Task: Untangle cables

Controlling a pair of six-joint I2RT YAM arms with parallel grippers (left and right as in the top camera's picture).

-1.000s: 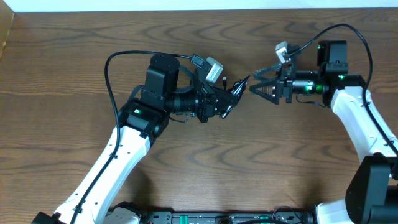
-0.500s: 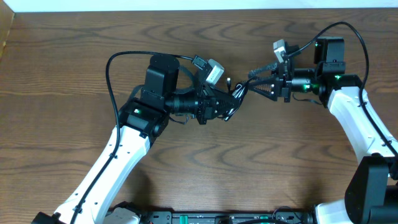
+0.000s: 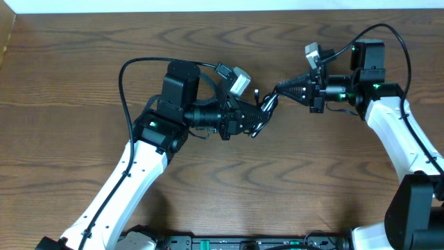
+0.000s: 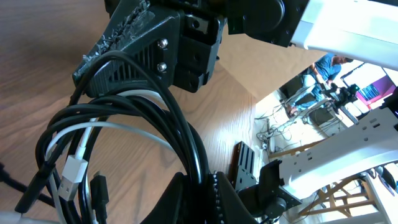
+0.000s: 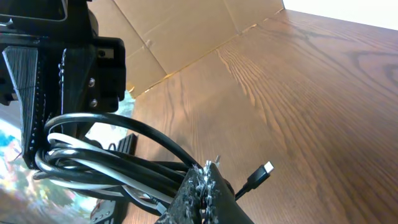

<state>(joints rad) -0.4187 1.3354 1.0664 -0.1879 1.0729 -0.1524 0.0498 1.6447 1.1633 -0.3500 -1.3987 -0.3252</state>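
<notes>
Both thin black and white cables (image 4: 186, 134) sit wound in one coil held above the brown wooden table (image 3: 69, 69), with the left gripper (image 3: 257, 114) and right gripper (image 3: 282, 88) each pinching its strands, so no separating appears done.

Bright even light, soft shadows, slight wrist-view blur

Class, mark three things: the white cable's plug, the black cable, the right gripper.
white cable's plug (image 4: 74, 177), left wrist view, connector body
black cable (image 4: 189, 140), left wrist view, outer curve of its loop
right gripper (image 3: 279, 88), overhead view, between its shut fingertips
</notes>
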